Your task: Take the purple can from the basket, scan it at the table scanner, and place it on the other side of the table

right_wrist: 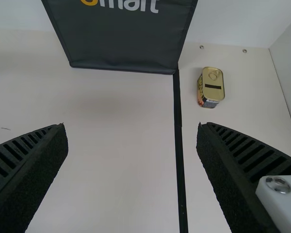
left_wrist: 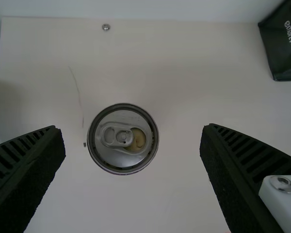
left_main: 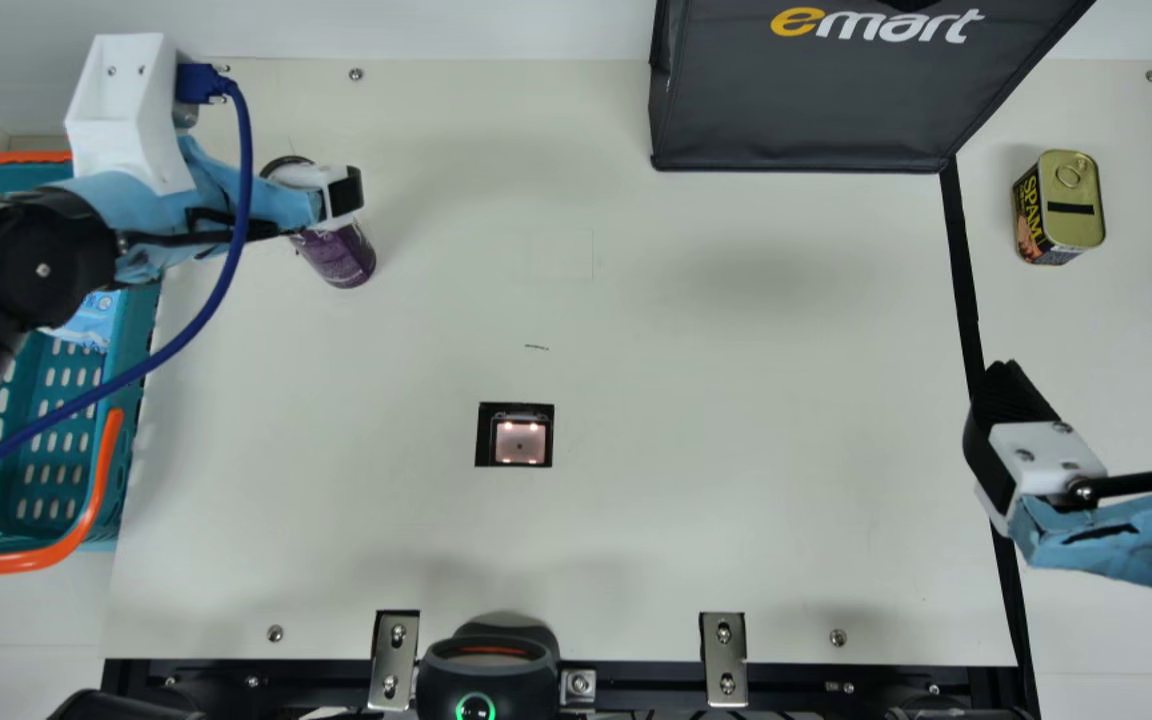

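Left gripper (left_wrist: 131, 127), black, ribbed, two-fingered: spread wide, gripping nothing, fingers either side of the target with a gap on both sides. Cream flat-topped table (left_main: 736, 400) lay under it. Destination side was well off to the hand's right, past the long straight black strip (left_main: 961, 270). Teal plastic basket (left_main: 139, 318) with orange handles sat close by on the hand's left. Right gripper (right_wrist: 131, 125), same black ribbed type, was also wide open and held nothing, far off to the hand's right over the strip, so the left was clearly the nearer one.

Purple cylindrical metal can (left_main: 338, 255): out of the basket, upright on the table, directly below the left gripper and between its fingers. Long axis ran vertical, roughly in line with the hand's downward pointing, so closing should have met the curved side, not the ends. It sat a bit nearer one finger; likely needed slight centring, or that finger could have nudged or tipped it. Depth of the fingers past the rim: could not tell.

Square lit scanner (left_main: 520, 442) set in the table: right of the hand and toward the robot, next stop once gripped. Round silver lid (left_wrist: 117, 158) faced up at the hand.
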Motion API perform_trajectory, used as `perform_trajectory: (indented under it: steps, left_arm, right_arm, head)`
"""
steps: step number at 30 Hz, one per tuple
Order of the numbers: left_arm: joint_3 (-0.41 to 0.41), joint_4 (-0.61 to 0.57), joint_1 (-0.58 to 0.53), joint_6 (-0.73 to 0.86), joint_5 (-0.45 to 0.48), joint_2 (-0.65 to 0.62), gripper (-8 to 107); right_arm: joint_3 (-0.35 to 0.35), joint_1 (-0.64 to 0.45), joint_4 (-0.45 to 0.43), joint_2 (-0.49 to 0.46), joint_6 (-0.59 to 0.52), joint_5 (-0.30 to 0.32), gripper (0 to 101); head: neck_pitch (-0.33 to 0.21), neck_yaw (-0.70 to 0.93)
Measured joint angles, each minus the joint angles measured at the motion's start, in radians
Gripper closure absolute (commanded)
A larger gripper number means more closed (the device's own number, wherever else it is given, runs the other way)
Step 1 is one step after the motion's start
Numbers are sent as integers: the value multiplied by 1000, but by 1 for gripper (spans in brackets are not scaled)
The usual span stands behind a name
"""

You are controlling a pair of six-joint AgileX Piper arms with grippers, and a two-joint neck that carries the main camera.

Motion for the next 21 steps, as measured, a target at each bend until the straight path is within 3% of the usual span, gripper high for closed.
perform_trajectory:
  steps: [21]
  left_arm:
    - [-13, 67, -5, -49, -18, 137, 9]
  right_arm:
    - [0, 0, 0, 0, 0, 0, 6]
  head:
    - [0, 0]
